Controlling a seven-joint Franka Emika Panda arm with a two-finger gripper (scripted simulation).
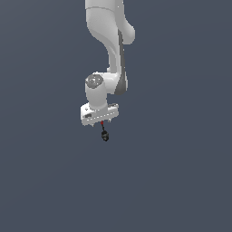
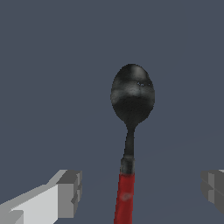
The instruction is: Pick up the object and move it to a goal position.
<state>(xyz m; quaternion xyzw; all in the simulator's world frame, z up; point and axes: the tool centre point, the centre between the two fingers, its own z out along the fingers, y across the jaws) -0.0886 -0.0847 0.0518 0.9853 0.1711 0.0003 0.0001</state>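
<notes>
From the exterior view I see the white Panda arm (image 1: 111,50) coming down from the top of the picture, with the claw (image 1: 100,124) pointing downward over a plain grey-blue surface (image 1: 181,181). Just below the claw there is the spoon (image 1: 104,132), very small here: a black bowl at the low end and a bit of red close to the claw's underside.

The wrist view shows the spoon (image 2: 131,131) much more clearly. It has a black oval bowl with some grey shine on it, then a thin dark neck, then a red handle which runs out of the picture toward the camera. The two grey finger pads (image 2: 70,192) stand wide apart, one on each side of the red handle, and neither pad touches the handle. So the claw is spread, and it is not clamped on anything I can see.

I cannot tell from these two views if the spoon lies flat on the surface or if it is lifted; I see no clear shadow under it.
</notes>
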